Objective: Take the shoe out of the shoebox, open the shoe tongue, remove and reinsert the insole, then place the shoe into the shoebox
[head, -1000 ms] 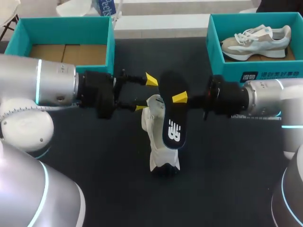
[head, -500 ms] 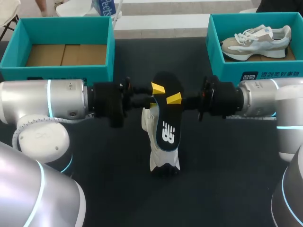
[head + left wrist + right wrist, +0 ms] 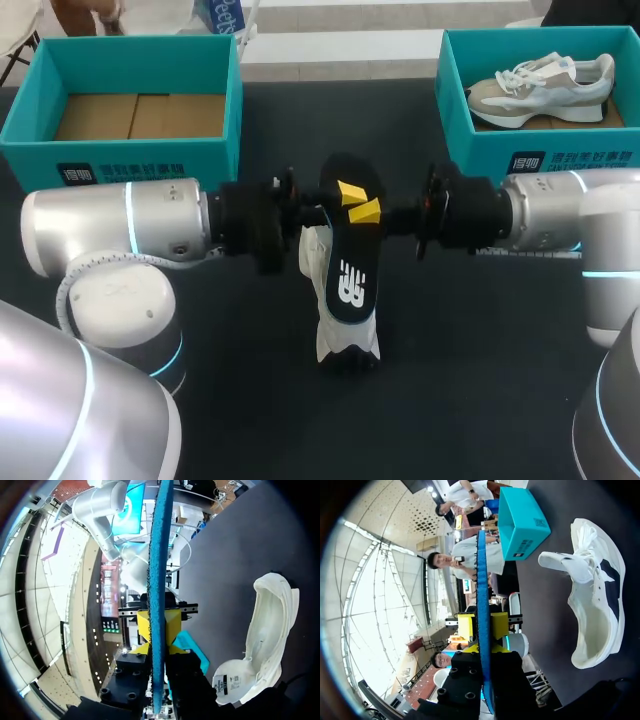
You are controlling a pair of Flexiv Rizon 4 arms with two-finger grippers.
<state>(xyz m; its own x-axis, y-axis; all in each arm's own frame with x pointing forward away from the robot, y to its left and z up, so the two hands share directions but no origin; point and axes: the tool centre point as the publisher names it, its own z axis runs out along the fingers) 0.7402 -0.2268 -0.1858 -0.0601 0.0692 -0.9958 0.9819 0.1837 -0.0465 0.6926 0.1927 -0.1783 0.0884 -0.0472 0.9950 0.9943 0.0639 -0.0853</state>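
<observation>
The white shoe (image 3: 340, 338) lies on the dark table in front of me. Right over it hangs the dark insole (image 3: 352, 270), held flat. A second ago the left gripper (image 3: 159, 626) stood off to the shoe's left with its fingers spread wide. It has since slid in and now pinches the insole's far end. The right gripper (image 3: 483, 625) stays clamped on that same end from the shoe's right. So the insole is out and both arms hold it, likely steadying it before it goes back in. Beyond the shoe, the left box (image 3: 130, 160) stands open, and the right box (image 3: 480, 140) carries a second shoe (image 3: 545, 85).
</observation>
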